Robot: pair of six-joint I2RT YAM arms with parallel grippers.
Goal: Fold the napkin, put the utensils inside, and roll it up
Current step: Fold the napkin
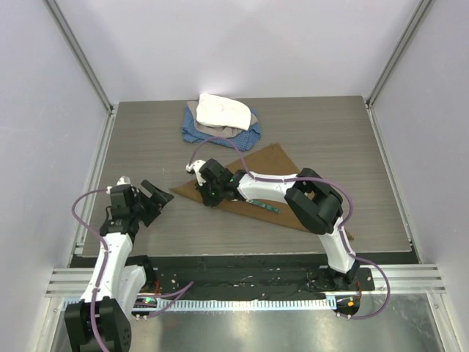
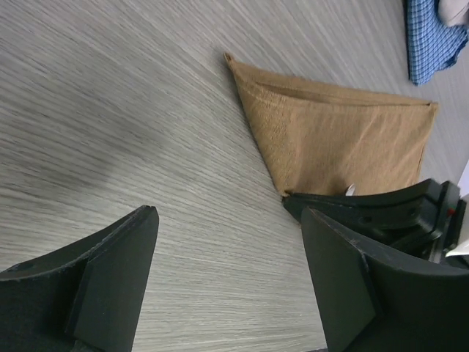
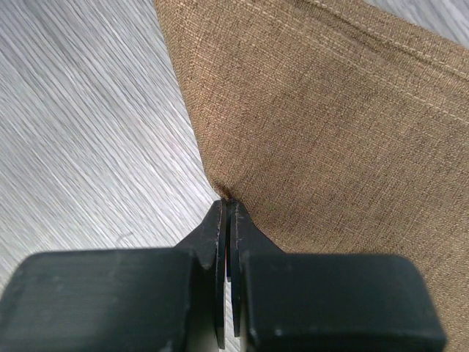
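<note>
Napkin (image 3: 330, 132) edge tight between the closed right fingers (image 3: 209, 242); left fingers (image 2: 110, 286) wide apart, empty, short of it.

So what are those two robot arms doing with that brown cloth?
They are meant to wrap a spoon in it. The tan-brown cloth napkin lies on the grey wood-grain table, already folded over. The right gripper is shut, pinching the napkin's front edge near its left corner. The thin spoon with a dark-green handle lies on the napkin beside that arm. The left gripper is open over bare table, holding nothing. A blue checked cloth and a white cloth sit piled at the back.
</note>
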